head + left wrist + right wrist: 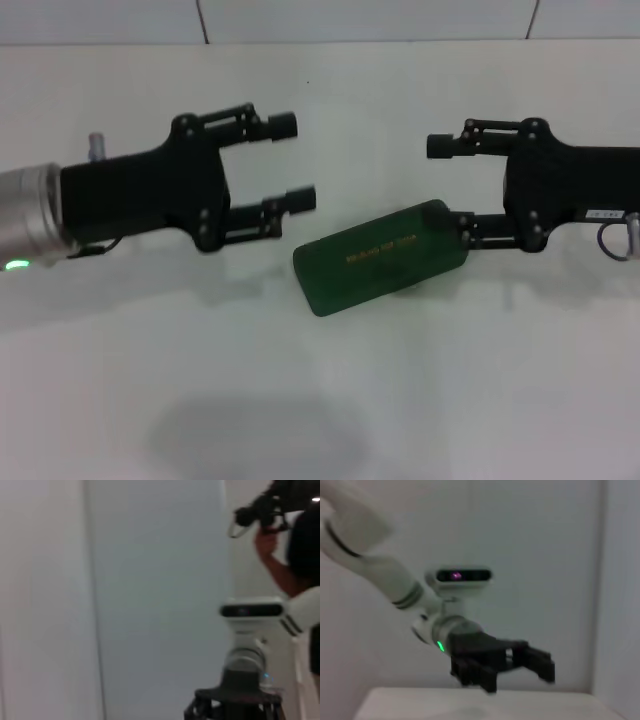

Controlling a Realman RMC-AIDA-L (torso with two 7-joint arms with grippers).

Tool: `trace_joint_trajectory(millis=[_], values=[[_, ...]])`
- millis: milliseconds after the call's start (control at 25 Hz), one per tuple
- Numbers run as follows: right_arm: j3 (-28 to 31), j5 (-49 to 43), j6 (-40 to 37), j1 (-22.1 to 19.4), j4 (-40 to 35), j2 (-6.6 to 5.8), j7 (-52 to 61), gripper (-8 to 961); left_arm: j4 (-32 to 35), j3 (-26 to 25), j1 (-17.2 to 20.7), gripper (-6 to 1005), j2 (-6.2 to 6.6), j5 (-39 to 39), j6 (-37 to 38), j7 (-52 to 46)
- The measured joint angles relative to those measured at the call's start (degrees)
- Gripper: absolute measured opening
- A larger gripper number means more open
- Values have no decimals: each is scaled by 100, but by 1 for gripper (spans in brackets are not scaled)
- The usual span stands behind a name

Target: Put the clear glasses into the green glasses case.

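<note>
The green glasses case (385, 258) is lying shut on the white tabletop (320, 400), near the middle and a little toward the right edge. It is sitting tilted, with one end pointing toward the near edge and the other end pointing up toward the right gripper (450, 190). Small gold letters are showing on its lid.

The right gripper is reaching in from the right edge of the tabletop. Its fingers are spread wide. The near finger is hanging high above the far end of the case, not touching it. The other finger is hanging well apart from the case, farther toward the back edge.

The left gripper (292, 162) is reaching in from the left edge. Its fingers are spread wide too and are holding nothing. Its near fingertip is hanging high above the case's near left end, but not touching it.

In the right wrist view the left gripper (540, 664) is hanging above the tabletop (480, 705), with a small green light glowing on its arm
</note>
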Motion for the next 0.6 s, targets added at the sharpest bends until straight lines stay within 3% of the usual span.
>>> trace_joint_trajectory(millis=[200, 600], values=[[6, -27, -310, 141, -11, -54, 25, 704, -92, 1, 118, 708, -86, 152, 134, 141], [-32, -101, -324, 259, -18, -41, 32, 705, -98, 1, 136, 708, -73, 146, 150, 154]])
